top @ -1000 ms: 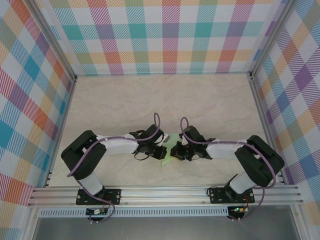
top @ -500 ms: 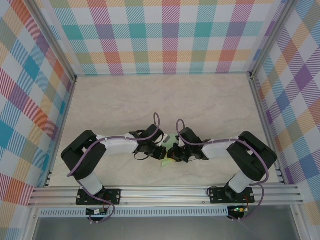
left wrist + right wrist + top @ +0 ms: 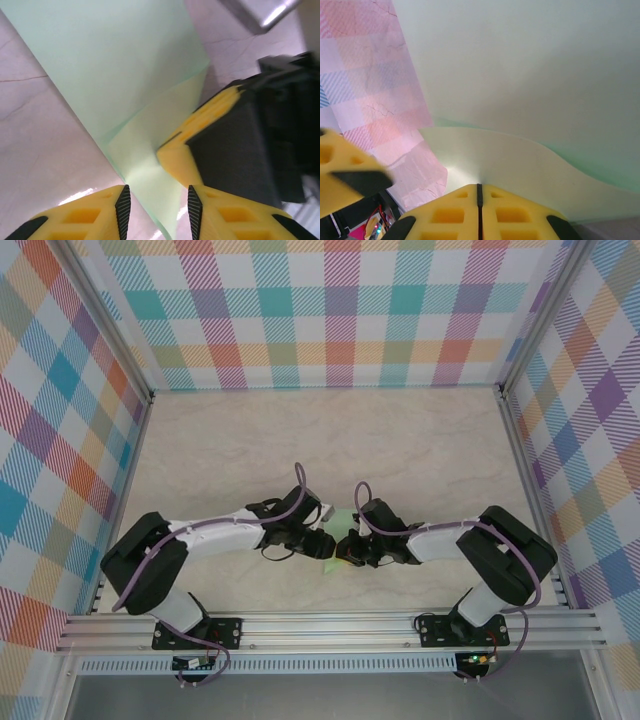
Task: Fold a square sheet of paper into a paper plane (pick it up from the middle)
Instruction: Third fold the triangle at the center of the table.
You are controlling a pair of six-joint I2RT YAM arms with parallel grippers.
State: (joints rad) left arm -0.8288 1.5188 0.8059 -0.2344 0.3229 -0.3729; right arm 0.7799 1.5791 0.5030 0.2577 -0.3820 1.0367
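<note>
**Folded paper gripped at the table's near middle**

The thin pale-green folded sheet of paper [image 3: 125, 75] is found between both arms. In the left wrist view its long axis is seen running from upper left down into the left gripper [image 3: 156, 202], whose jaws are parted narrowly around it. One edge is clamped by the right gripper [image 3: 479, 187]. A pointed end can be made out.

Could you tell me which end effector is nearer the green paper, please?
Right: the right end effector is clamped on the green paper; the left end effector is open, straddling its folded edge.
</note>
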